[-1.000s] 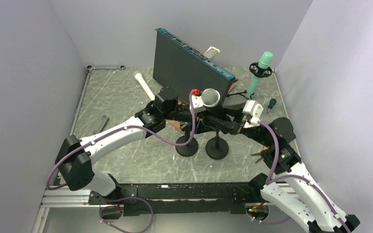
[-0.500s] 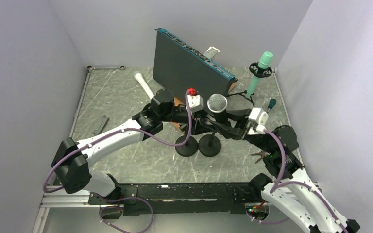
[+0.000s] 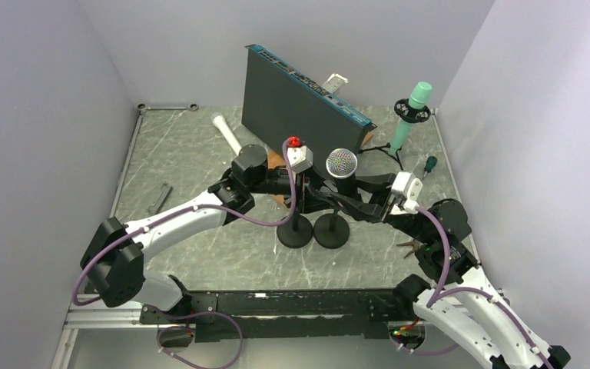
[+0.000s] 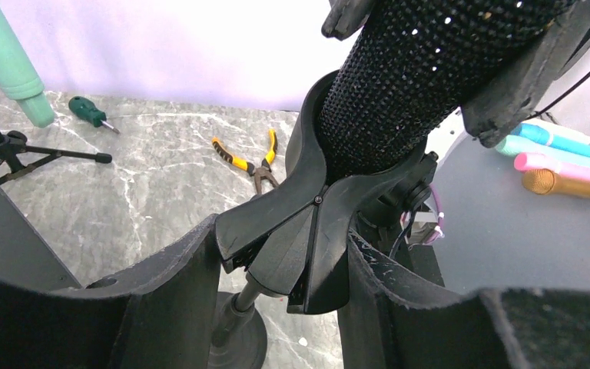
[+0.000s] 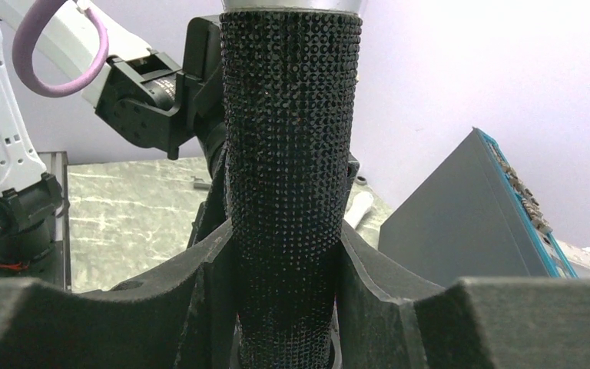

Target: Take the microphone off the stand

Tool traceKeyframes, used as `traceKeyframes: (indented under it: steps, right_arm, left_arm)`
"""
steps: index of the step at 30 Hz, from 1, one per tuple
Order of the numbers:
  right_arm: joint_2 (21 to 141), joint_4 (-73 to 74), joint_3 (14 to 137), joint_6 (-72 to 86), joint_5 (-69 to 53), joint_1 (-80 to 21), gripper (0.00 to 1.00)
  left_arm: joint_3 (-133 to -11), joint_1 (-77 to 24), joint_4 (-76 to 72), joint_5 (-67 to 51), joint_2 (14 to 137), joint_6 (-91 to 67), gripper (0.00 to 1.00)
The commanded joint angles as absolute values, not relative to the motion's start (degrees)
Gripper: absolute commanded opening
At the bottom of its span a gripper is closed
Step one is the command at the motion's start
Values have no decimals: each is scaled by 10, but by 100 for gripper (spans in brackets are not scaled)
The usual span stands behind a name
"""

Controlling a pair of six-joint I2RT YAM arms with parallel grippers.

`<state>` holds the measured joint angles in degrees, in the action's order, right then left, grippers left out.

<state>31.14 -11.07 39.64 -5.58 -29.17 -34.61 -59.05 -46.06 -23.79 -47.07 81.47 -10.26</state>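
The microphone (image 3: 342, 163) has a silver mesh head and a black studded body (image 5: 288, 192). It sits upright in the black clip (image 4: 307, 231) of a stand whose round base (image 3: 332, 231) rests on the table. My right gripper (image 3: 351, 198) is shut on the microphone's body, one finger on each side. My left gripper (image 3: 313, 187) is shut on the stand's clip just under the microphone. In the left wrist view the studded body (image 4: 407, 77) rises out of the clip.
A second stand base (image 3: 296, 231) sits just left of the first. A black box (image 3: 299, 100) stands behind. A teal microphone on a tripod (image 3: 409, 115), a screwdriver (image 3: 430, 164) and pliers (image 3: 409, 246) lie to the right. A white tube (image 3: 227, 134) and a bracket (image 3: 160, 197) lie to the left.
The stand's base has shifted left, so it now sits close to the second base. My left wrist has drawn back to the left. Both grippers keep their hold.
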Motion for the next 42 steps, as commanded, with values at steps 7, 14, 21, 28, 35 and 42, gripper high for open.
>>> traceKeyframes:
  steps: [7,14,21,28,35,42]
  right_arm:
    - [283,-47,439,-51,-204,-349,25]
    - [305,156,517,48,-104,-349,64]
    - [376,288,618,53,-76,-349,95]
    - [474,396,765,53,12,-350,100]
    - [525,439,830,60,71,-370,98]
    - [553,414,832,61,179,-471,95]
  left_arm:
    - [-586,-460,-244,-404,827,-165,17]
    - [-582,-493,-204,-294,796,-129,3]
    - [-565,-518,-197,-210,768,-124,0]
    - [-558,-533,-199,-167,754,-126,0]
    - [-558,-541,-203,-114,758,-152,0]
    - [-558,-553,-200,-72,763,-172,0]
